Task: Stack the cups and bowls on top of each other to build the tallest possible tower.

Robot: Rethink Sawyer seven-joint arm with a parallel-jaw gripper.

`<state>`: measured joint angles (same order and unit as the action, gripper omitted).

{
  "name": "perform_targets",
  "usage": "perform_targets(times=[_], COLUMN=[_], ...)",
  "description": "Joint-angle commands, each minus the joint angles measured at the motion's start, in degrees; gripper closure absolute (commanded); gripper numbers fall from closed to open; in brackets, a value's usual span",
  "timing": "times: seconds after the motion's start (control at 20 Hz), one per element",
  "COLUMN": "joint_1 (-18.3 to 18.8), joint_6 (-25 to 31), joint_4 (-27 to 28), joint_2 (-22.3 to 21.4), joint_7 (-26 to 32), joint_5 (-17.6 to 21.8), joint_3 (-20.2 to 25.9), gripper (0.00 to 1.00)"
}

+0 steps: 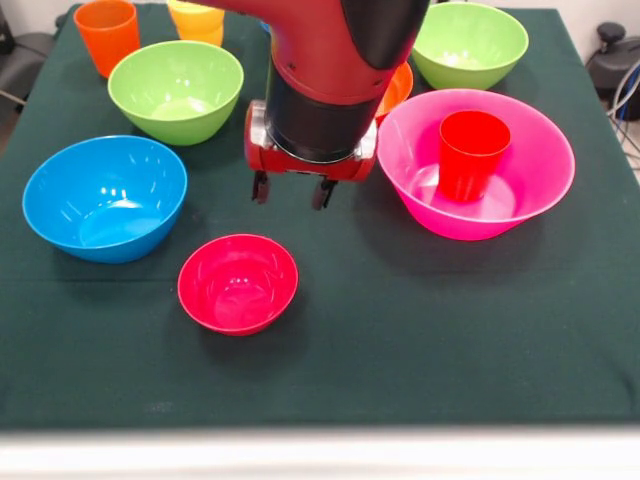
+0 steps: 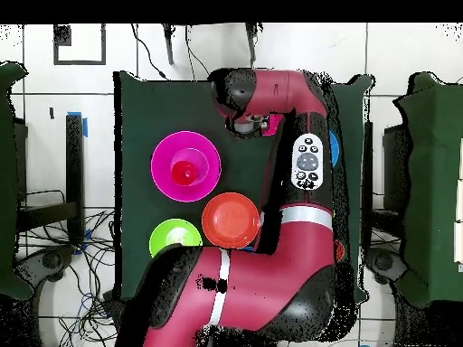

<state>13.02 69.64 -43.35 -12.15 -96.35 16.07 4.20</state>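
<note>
So far the tower is just the red cup standing upright inside the pink bowl, at the right of the front view's middle; the crimson bowl is not yet on it and sits mouth up, alone on the cloth, at lower centre. The gripper hangs above and a little right of that bowl, its two short fingers parted and holding nothing. My reading is that the step in hand is the reach for the crimson bowl. The next move calls for lowering onto its rim, pinching one wall, then carrying it right onto the red cup. The blue bowl sits left, a green bowl upper left.
</note>
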Motion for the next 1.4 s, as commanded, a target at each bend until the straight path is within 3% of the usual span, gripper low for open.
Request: perform_targets(times=[0.05, 0.4, 1.4], joint_1=[1.11, 2.27, 1.05], joint_6=[-3.34, -6.84, -6.25], joint_4=[-3.87, -4.89, 3.85], joint_2=[0.32, 0.77, 6.55], joint_7=[26.11, 27.98, 28.51], joint_5=[4.39, 4.75, 5.46], joint_3=[7.87, 8.68, 9.06], gripper=[0.0, 0.0, 0.0])
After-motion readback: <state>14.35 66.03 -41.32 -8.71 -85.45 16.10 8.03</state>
